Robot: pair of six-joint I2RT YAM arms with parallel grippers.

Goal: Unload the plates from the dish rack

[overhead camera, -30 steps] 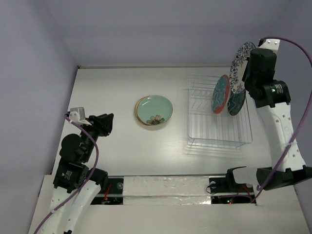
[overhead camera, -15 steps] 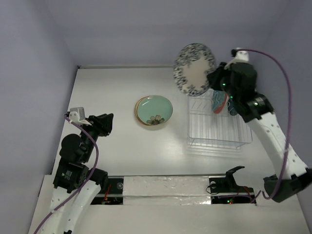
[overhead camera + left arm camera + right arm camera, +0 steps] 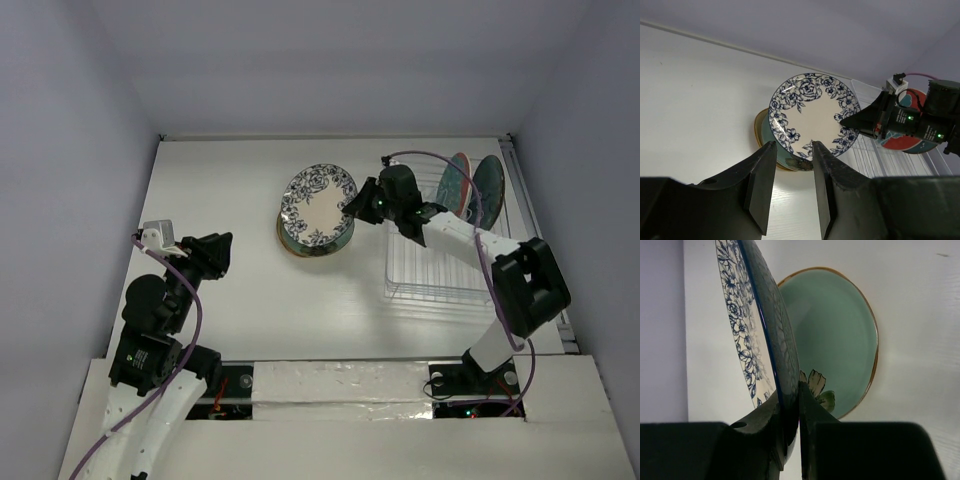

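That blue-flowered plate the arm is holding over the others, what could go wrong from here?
The right gripper pinches the blue-flowered plate only at its rim, so it might slip and chip the green plate beneath. The plate is tilted; released like this, it could land off-centre and slide off. The arm stretches past the red plate and dark teal plate standing in the rack, so pulling back could knock them.

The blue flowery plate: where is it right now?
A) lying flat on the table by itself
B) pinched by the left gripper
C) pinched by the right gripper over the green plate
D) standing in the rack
C: the right gripper is shut on the rim of the blue plate, holding it tilted over the green plate.
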